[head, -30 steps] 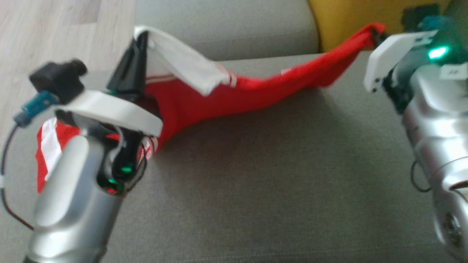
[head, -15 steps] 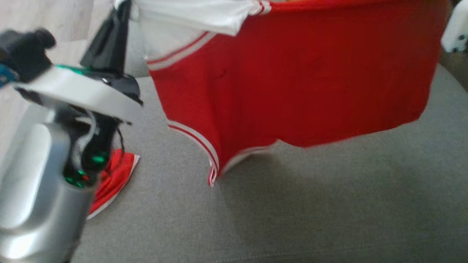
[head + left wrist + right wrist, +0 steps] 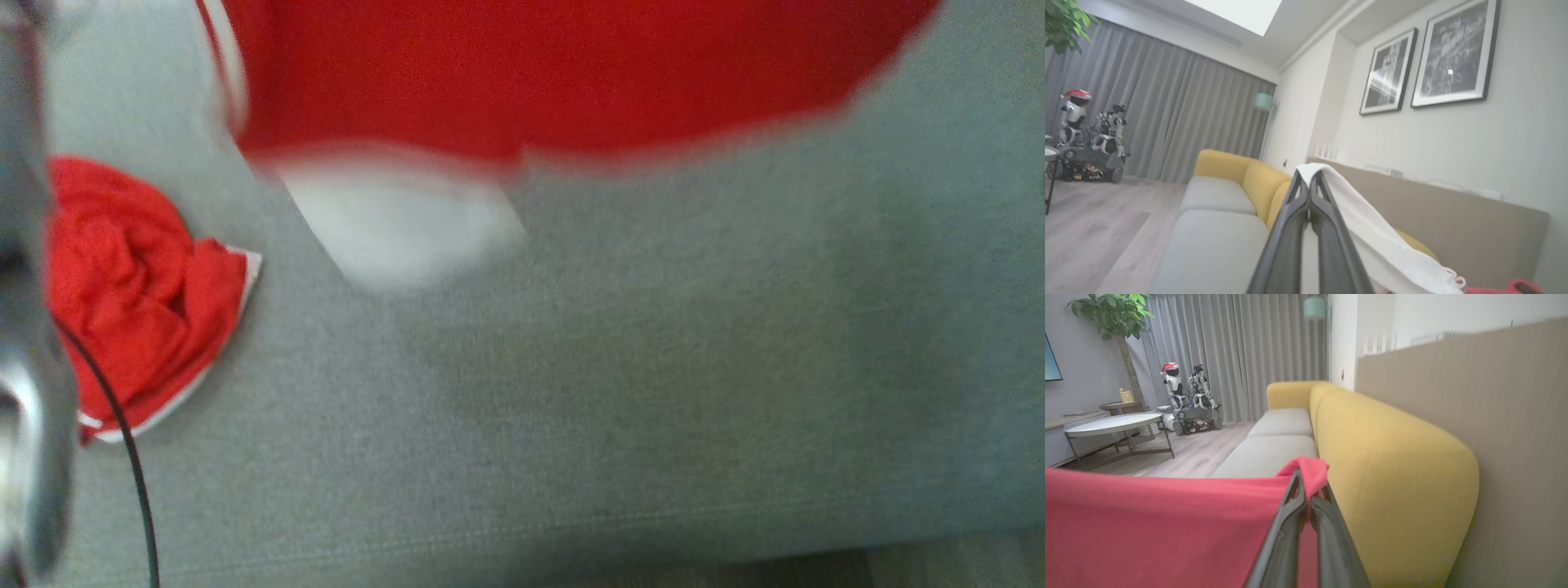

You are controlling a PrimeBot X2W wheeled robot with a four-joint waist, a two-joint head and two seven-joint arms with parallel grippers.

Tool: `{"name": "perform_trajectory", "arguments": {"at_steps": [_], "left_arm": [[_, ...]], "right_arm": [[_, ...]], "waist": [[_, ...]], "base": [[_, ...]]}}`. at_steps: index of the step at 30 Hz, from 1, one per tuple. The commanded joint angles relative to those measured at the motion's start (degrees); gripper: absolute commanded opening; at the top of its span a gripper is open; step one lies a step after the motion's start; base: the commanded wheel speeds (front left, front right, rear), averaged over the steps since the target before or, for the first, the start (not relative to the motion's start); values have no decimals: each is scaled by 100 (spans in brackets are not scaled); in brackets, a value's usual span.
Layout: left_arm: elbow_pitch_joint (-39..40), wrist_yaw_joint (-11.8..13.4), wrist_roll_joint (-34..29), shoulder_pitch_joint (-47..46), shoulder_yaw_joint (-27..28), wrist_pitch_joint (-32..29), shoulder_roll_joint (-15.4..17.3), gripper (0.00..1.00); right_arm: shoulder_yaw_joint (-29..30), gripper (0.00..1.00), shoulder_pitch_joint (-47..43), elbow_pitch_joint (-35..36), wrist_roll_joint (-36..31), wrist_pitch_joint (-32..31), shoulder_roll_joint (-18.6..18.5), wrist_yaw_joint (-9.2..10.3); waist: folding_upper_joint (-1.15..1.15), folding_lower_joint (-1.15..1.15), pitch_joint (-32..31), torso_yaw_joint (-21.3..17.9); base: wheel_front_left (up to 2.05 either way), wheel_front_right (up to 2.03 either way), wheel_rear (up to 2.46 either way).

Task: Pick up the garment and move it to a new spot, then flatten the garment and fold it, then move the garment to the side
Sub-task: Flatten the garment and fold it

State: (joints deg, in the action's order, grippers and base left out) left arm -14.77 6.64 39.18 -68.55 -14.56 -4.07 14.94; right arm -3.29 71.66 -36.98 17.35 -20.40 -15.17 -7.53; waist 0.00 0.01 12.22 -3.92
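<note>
Fingers [image 3: 1286, 239] of left gripper [image 3: 1309, 180] and right gripper [image 3: 1309, 491] clenched on garment [image 3: 571, 73], hanging spread above sofa seat [image 3: 653, 367].

1 second ago the garment [image 3: 555, 73] sagged onto the sofa cushion [image 3: 653, 392] between the left gripper [image 3: 1309, 183] and right gripper [image 3: 1308, 490]. now it hangs stretched below both pinching tips, its body lifted off the seat. the head camera has tipped downward.
</note>
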Motion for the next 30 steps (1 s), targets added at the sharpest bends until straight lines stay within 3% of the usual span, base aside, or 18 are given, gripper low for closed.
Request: {"name": "perform_trajectory", "arguments": {"at_steps": [1,4,9,13,19,30], "left_arm": [[-155,-29,-106,-924,271,197,166,0],[-676,-101,-166,-1502,281,509,24,0],[-1845,-345,-385,-2492,191,1329,-204,0],[-2317,-630,-380,-2457,46,1484,-302,0],[-2864,-1047,-269,-1629,-194,1563,-445,0],[-3405,-1363,-100,842,-643,1757,-378,0]], "right_arm": [[154,0,695,33,-367,367,90,4],[473,0,1105,-292,-668,914,262,4],[1495,0,1885,-1257,-1131,2282,726,4],[1605,0,1812,-1893,-1241,2554,878,4],[1781,0,1251,-2627,-1146,2864,856,4],[1176,0,-575,-3430,-581,2685,731,4]], "waist": [[0,-1,888,62],[0,-1,996,144],[0,-1,1186,339],[0,-1,1310,407],[0,-1,1320,530],[0,-1,486,653]], "base": [[0,0,0],[0,0,0],[0,0,0],[0,0,0],[0,0,0],[0,0,0]]}}
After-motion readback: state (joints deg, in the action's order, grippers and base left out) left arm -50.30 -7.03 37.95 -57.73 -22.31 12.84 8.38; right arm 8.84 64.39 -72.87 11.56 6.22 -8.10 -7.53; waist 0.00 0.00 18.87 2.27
